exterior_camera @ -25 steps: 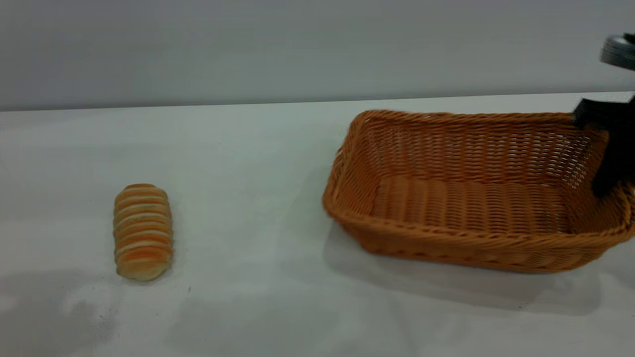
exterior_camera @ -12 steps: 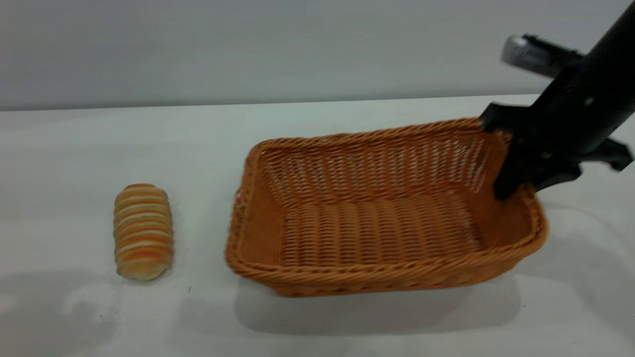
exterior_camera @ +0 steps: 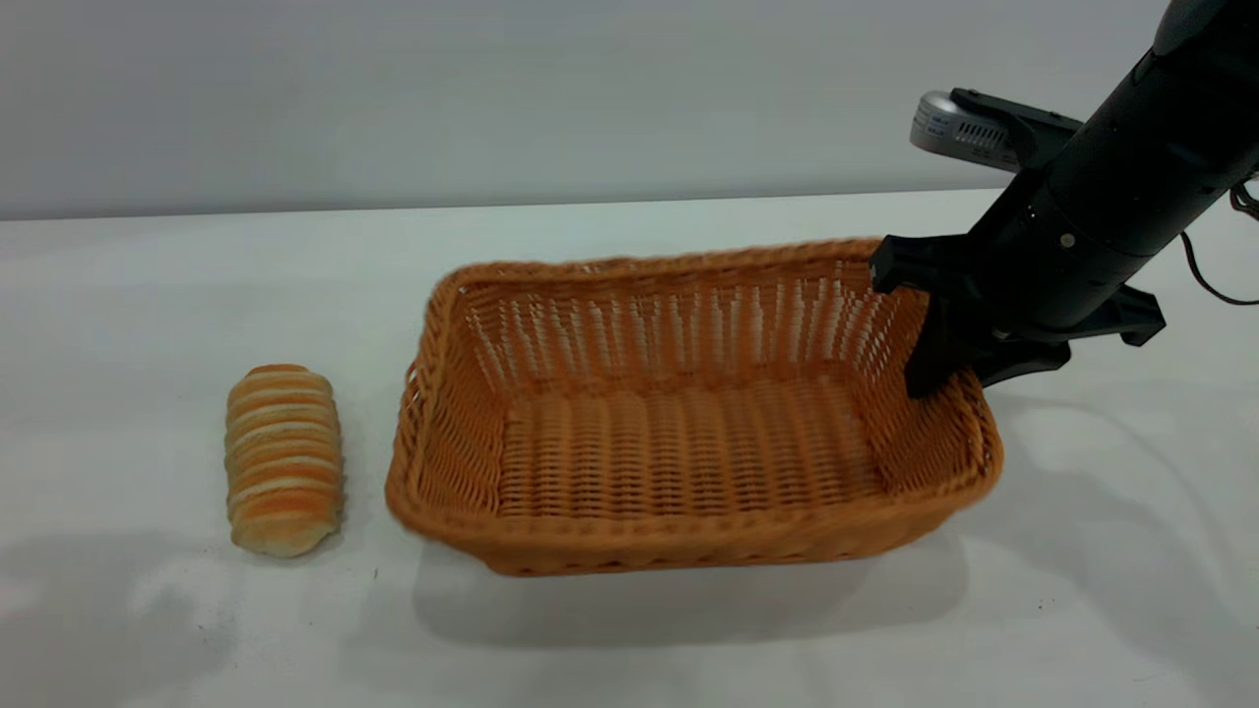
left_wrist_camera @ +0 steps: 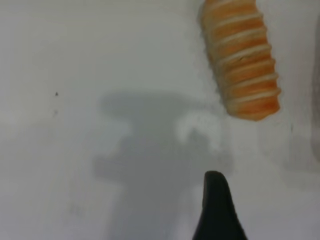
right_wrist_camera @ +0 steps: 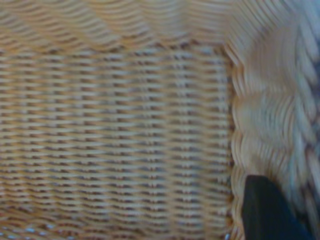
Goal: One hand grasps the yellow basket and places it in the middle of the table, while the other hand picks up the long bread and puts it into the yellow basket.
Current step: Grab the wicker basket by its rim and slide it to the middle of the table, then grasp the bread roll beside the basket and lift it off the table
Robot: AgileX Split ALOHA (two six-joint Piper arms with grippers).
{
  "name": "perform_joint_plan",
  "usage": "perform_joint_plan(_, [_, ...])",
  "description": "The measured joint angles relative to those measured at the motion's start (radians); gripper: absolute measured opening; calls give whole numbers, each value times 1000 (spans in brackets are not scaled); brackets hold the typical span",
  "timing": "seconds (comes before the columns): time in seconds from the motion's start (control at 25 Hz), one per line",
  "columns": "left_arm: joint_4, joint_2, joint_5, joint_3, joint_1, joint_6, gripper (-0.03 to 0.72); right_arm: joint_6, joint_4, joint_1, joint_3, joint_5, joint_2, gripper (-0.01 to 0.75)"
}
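My right gripper [exterior_camera: 949, 379] pinches the basket's [exterior_camera: 689, 462] right wall, basket mid-table [exterior_camera: 610, 639]. Bread [exterior_camera: 283, 458] lies just left of it. I can't tell my left gripper's [left_wrist_camera: 216, 210] jaws.

Right end effector [exterior_camera: 949, 379] clamped low at right; left end effector [left_wrist_camera: 216, 210] hovers, barely visible.

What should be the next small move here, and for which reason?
Probably the right hand should set the yellow basket down and let go. It grips the basket's right wall, and the basket already sits near the middle of the table, empty. The long bread lies beside the basket's left end, and the left hand hangs above the table near it, ready to grasp afterwards.
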Motion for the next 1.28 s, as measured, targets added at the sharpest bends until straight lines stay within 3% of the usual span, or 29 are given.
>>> perform_joint_plan(0.24, [0, 11, -46, 0, 0, 0, 559, -24, 3, 0, 0, -3, 0, 558])
perform_joint_plan(0.36, [0, 51, -72, 0, 0, -3, 559, -75, -10, 0, 0, -1, -3, 645])
perform_joint_plan(0.48, [0, 116, -98, 0, 0, -19, 559, -144, -15, 0, 0, 6, -23, 652])
perform_joint_plan(0.72, [0, 287, -174, 0, 0, -50, 559, -201, -15, 0, 0, 19, -117, 574])
perform_joint_plan(1.28, [-41, 599, -514, -11, 0, -78, 559, -239, -15, 0, 0, 142, -326, 551])
